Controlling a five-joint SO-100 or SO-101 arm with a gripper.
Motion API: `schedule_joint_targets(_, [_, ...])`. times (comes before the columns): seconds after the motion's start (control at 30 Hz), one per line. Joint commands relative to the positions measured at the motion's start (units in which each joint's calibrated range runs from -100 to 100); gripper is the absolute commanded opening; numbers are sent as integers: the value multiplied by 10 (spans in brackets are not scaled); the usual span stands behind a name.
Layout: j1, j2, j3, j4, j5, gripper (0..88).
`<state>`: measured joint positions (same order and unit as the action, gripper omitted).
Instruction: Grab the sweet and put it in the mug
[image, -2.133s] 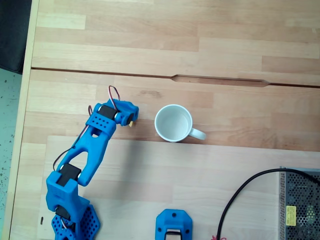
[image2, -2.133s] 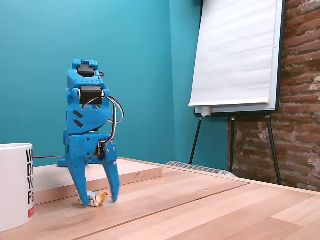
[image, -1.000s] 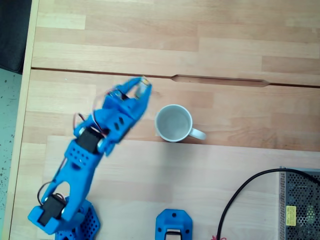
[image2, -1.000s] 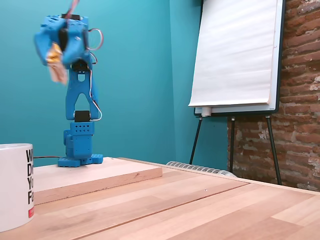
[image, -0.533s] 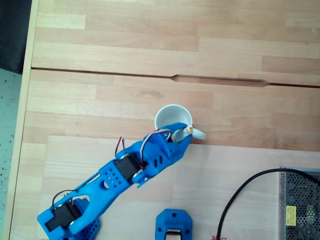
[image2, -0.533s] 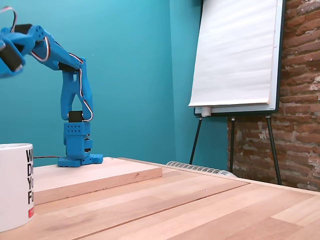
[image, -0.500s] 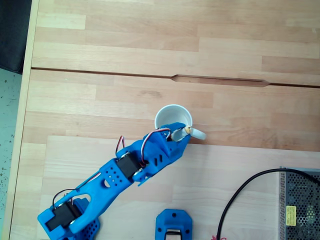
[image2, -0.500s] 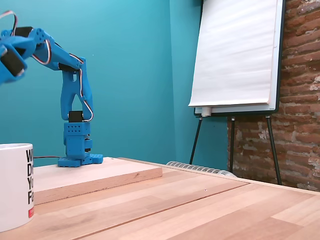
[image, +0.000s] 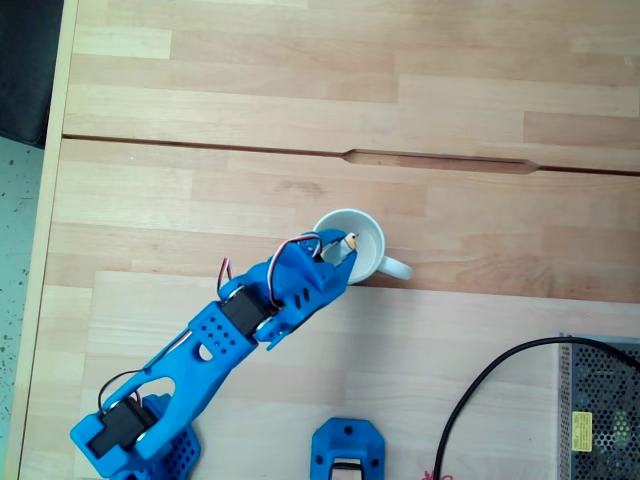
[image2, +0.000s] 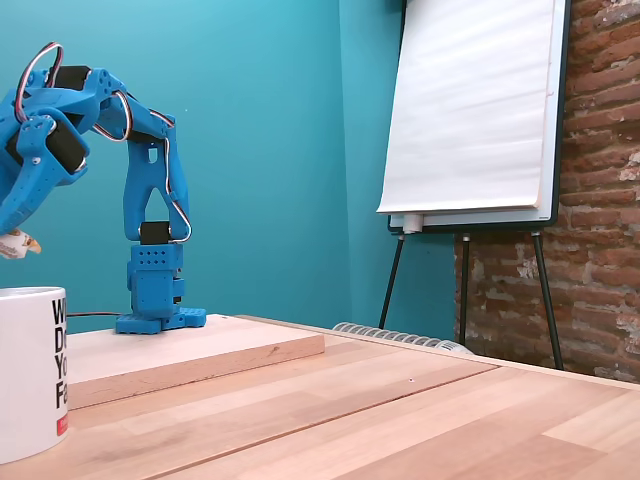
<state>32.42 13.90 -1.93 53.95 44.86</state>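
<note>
In a fixed view from above, the white mug (image: 366, 224) stands mid-table with its handle pointing right. My blue gripper (image: 343, 246) hangs over the mug's mouth, shut on the sweet (image: 349, 241), a small white piece with a yellow end. In a fixed view from the side, the mug (image2: 30, 370) is at the left edge. The gripper (image2: 10, 238) points down a short way above the mug's rim, with the sweet (image2: 17, 244) pinched at its tip. Part of the gripper is cut off by the picture's left edge.
The arm's base stands on a raised wooden board (image: 420, 370). A blue part (image: 347, 455), a black cable (image: 478, 395) and a metal mesh box (image: 600, 410) lie near the bottom. The table's left edge (image: 45, 250) is close. A flip chart (image2: 470, 110) and a brick wall (image2: 600, 200) stand behind.
The gripper lifted the sweet off the table, swung right, and in the last half second shifted from the mug's handle side to over its mouth, coming lower.
</note>
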Motion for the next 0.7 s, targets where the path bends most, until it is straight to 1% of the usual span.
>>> schedule_joint_targets(0.0, [-3,-7,1,-8,0,37])
schedule_joint_targets(0.07, [-3,-8,12,-8,0,68])
schedule_joint_targets(0.2, [-3,-9,33,-9,0,165])
schedule_joint_targets(0.37, [-4,-10,37,-9,0,245])
schedule_joint_targets(0.5, [-5,-19,42,-9,0,244])
schedule_joint_targets(0.67, [-10,-67,50,-6,-6,186])
